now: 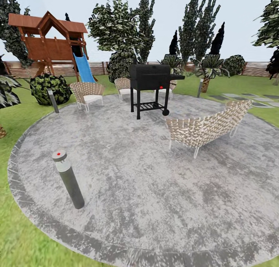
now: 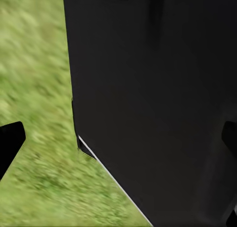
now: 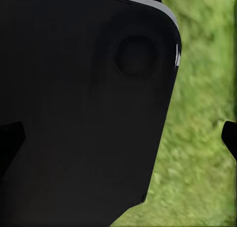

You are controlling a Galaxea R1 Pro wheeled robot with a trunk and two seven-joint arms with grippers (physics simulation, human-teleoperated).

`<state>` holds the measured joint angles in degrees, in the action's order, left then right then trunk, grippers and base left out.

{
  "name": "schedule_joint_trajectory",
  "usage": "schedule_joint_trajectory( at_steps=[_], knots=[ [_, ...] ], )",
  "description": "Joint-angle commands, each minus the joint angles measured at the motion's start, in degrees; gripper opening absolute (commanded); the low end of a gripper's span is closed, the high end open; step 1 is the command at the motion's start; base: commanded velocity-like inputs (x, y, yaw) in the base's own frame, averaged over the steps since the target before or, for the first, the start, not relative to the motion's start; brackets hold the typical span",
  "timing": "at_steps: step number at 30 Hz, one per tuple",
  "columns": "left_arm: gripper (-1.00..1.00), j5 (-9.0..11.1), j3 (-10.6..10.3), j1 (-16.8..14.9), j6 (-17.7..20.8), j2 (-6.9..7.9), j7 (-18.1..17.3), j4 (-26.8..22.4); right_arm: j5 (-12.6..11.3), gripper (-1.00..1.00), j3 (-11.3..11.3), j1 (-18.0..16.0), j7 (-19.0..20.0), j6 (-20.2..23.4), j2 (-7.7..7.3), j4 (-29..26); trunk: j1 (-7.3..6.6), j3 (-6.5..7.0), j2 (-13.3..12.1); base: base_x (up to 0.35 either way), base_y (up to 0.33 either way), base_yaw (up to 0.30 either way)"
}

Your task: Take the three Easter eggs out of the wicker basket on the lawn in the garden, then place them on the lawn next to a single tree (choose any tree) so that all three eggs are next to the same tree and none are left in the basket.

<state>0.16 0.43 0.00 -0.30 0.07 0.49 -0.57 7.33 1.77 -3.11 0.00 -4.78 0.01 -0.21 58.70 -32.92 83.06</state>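
Head view: robot in transit, facing a round grey paved patio ringed by the lawn. On the patio: black barbecue grill, curved woven bench, three woven chairs behind, and a short bollard light with a red dot close in front. Wooden playhouse with blue slide back left, slat fence along the rear, tall trees and round bushes.

Left wrist view: left claw with dark fingertips at either edge, wide apart, nothing between them; dark robot body panel over blurred grass. Right wrist view: right claw the same, tips apart, empty, over grass.

Wicker basket and Easter eggs: nowhere among what the cameras take in, so position and look can't be told. Task looks unstarted, judging by empty claws.

Risks: base clipping the bollard light or bench if driven straight ahead; wasting travel by heading across the patio when the basket may sit elsewhere on the grass; mistaking a bush or dark thin tree for the target tree.
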Motion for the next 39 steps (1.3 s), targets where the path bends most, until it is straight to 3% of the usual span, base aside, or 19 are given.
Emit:
schedule_joint_trajectory(
  at_steps=[1,39],
  knots=[
    [1.0,0.0,0.0,0.0,0.0,0.01,0.0,0.0,0.3,1.0,0.1,0.0,0.0,-0.1,-0.01,0.0,0.03,-0.04,0.0,0.325,0.0,0.115],
    [1.0,0.0,0.0,0.0,-0.1,0.0,0.0,0.0,0.4,1.0,0.0,0.0,0.1,-0.1,0.01,0.2,0.03,-0.04,0.0,0.325,0.0,0.005]
  ],
)
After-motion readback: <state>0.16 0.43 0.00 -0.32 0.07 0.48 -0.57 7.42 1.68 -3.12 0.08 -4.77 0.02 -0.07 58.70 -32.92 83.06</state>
